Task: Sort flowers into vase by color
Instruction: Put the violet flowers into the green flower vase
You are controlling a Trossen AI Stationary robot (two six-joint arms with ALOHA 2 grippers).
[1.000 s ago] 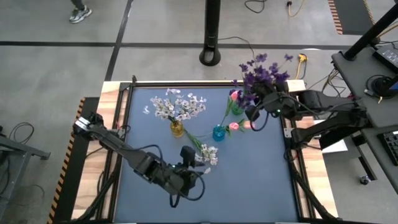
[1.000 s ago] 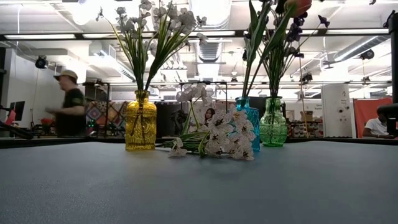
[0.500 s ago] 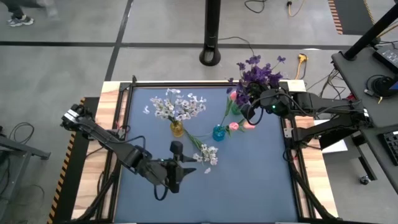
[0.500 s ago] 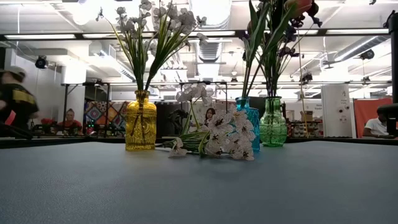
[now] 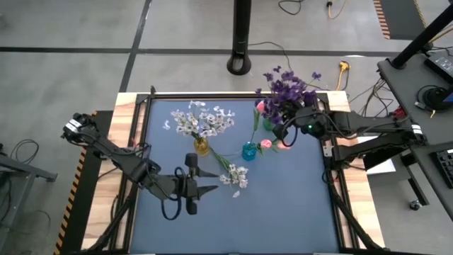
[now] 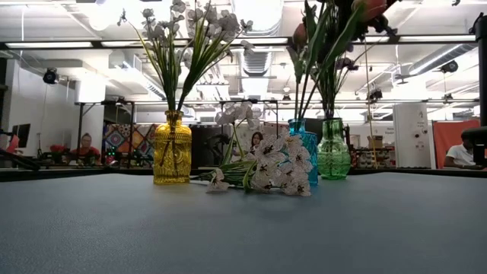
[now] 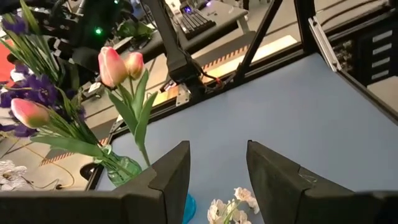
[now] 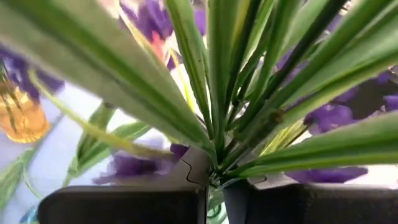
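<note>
The purple flowers (image 5: 291, 88) stand bunched near the table's far right corner, their green stems pinched in the right gripper (image 5: 282, 130), whose jaws are clenched on the stems just above the green vase (image 6: 333, 151). In the right wrist view the long leaves and stems (image 8: 236, 81) fan out from between the two dark fingers (image 8: 186, 171), with purple blossoms blurred behind them. In the low view the stems rise out of the green vase's neck; whether they rest on its bottom cannot be told.

Just beside the green vase, toward the table's middle, is the blue vase (image 5: 249, 151) with pink tulips (image 5: 266, 144) — one bud lies low beside it, another (image 5: 260, 107) stands higher by the purple bunch. The left wrist view shows two tulip buds (image 7: 118, 65) on a leafy stem and a third (image 7: 28, 112) leaning off to the side.

Farther toward the left edge, still in the far half of the table, the yellow vase (image 5: 202, 146) holds a spray of white flowers (image 5: 202, 120). One more white spray (image 5: 236, 175) lies flat on the table near the middle, its stem pointing back toward the yellow vase; in the low view it lies in front of the blue vase.

The left gripper (image 5: 207, 181) sits over the near half of the table, just left of the lying white spray — its jaws are released and hold nothing, the two fingers (image 7: 166, 177) parted with bare blue table (image 5: 283, 212) between them.
</note>
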